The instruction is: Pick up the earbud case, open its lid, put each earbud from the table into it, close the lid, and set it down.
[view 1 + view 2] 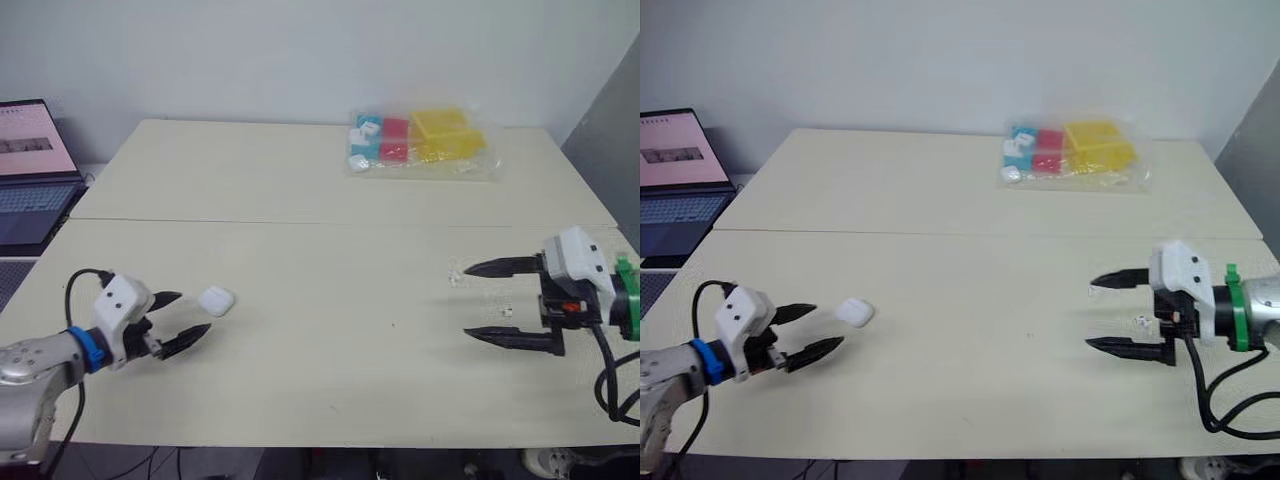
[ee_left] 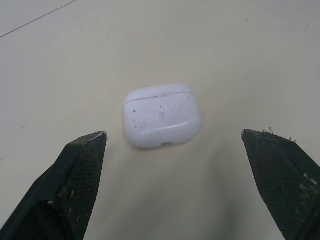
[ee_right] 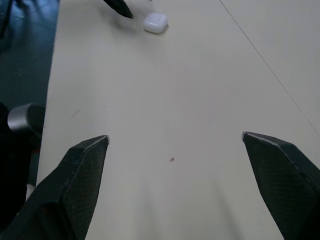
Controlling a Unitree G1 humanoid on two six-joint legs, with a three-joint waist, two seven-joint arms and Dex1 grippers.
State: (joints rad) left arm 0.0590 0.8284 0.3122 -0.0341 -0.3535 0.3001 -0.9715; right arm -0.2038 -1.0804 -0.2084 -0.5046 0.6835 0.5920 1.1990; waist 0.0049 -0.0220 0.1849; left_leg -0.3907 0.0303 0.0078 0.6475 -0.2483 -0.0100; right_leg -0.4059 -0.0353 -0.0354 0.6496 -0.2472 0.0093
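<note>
Plain pale wall (image 1: 300, 50) behind a cream table (image 1: 330, 190), which has a thin seam (image 1: 300, 222) running across it from side to side.

A laptop (image 1: 30, 170) sits open off the table's left edge with its screen lit. At the far side of the table, right of centre, lies a clear plastic bag (image 1: 420, 142) holding yellow, red, blue and white pieces.

The earbud case (image 1: 216, 300) is white and rounded. It lies flat on the near left part of the table. The left wrist view shows its lid seam (image 2: 159, 94) closed.

The left gripper (image 1: 194, 312) hangs low over the table just short of the case. Its two black fingers (image 2: 75, 175) are spread wide and hold nothing. The case lies just ahead of the fingertips, apart from both.

The right gripper (image 1: 467, 300) is at the near right of the table, well apart from the case. Its fingers (image 3: 80, 175) are also spread wide and empty, pointing toward the table's centre.

One small white item (image 1: 455, 270) lies by the right gripper's farther fingertip. A second small white item (image 1: 507, 312) lies on the table between the two fingers. Both are too small to identify with certainty.
</note>
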